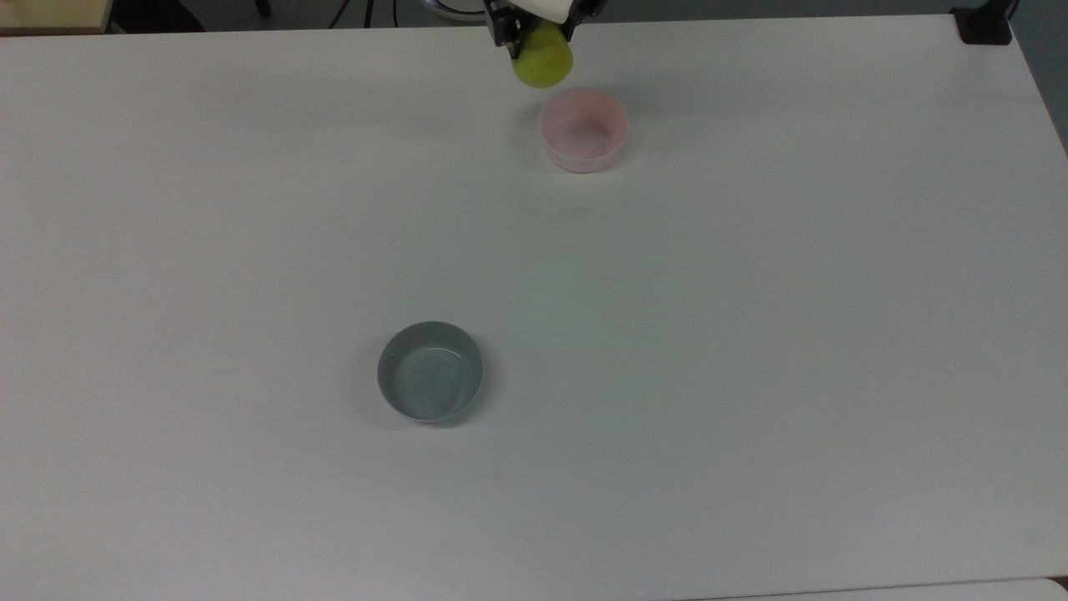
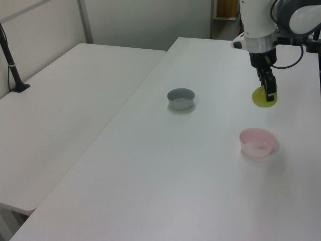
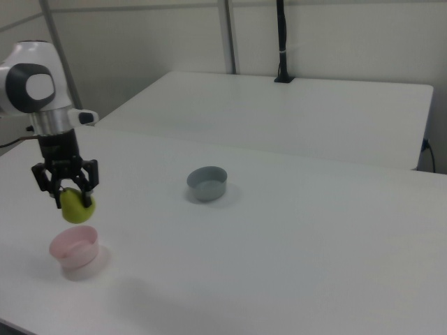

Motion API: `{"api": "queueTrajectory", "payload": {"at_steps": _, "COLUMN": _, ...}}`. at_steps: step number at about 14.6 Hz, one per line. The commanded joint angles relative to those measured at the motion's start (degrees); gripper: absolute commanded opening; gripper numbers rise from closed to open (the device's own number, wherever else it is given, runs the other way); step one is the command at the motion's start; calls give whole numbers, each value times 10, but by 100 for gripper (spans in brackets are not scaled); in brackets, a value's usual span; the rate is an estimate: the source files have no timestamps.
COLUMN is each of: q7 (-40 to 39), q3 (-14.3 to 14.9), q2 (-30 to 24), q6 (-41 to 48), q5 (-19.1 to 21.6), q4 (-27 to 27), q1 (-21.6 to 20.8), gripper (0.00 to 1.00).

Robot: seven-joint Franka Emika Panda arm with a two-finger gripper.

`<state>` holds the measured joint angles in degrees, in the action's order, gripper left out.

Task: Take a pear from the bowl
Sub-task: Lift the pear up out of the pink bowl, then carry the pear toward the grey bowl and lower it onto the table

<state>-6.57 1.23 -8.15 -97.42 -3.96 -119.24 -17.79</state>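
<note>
The yellow-green pear (image 1: 542, 61) hangs in the air, held by my gripper (image 1: 538, 33), which is shut on its upper part. In the right view the pear (image 3: 77, 207) hangs from the gripper (image 3: 68, 195) well above the pale pink bowl (image 3: 74, 246). The left view has the pear (image 2: 264, 98) under the gripper (image 2: 270, 94), beyond the pink bowl (image 2: 257, 141). In the top view the bowl (image 1: 583, 129) stands empty on the table, just right of and below the pear.
A grey-blue bowl (image 1: 430, 371) stands empty near the middle of the white table (image 1: 751, 334); it is also in the left view (image 2: 180, 98) and the right view (image 3: 207, 182). A second white table (image 3: 293, 105) lies beyond, with a black post (image 3: 281, 42) on it.
</note>
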Motion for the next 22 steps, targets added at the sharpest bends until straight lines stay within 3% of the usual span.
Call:
{"api": "queueTrajectory", "payload": {"at_steps": 1, "q7": -29, "q3": -21, "q2": 58, "q6": -17, "q5": 7, "q4": 58, "q1": 79, "gripper": 38}}
{"api": "queueTrajectory", "payload": {"at_steps": 3, "q7": -30, "q3": -21, "q2": 95, "q6": -60, "q5": 4, "q4": 79, "q1": 122, "gripper": 38}}
{"api": "queueTrajectory", "payload": {"at_steps": 7, "q7": -26, "q3": -21, "q2": 225, "q6": -79, "q5": 0, "q4": 211, "q1": 181, "gripper": 38}}
{"api": "queueTrajectory", "payload": {"at_steps": 12, "q7": -25, "q3": -22, "q2": 278, "q6": -80, "q5": -12, "q4": 223, "q1": 174, "gripper": 39}}
{"api": "queueTrajectory", "payload": {"at_steps": 17, "q7": -27, "q3": -21, "q2": 321, "q6": -80, "q5": -16, "q4": 226, "q1": 156, "gripper": 46}}
{"api": "queueTrajectory", "payload": {"at_steps": 18, "q7": -28, "q3": -21, "q2": 321, "q6": -80, "q5": -15, "q4": 226, "q1": 156, "gripper": 49}}
{"api": "queueTrajectory", "payload": {"at_steps": 21, "q7": -29, "q3": -21, "q2": 321, "q6": -80, "q5": -16, "q4": 226, "q1": 156, "gripper": 100}}
{"api": "queueTrajectory", "payload": {"at_steps": 22, "q7": -29, "q3": -21, "q2": 319, "q6": -80, "q5": -16, "q4": 226, "q1": 157, "gripper": 100}}
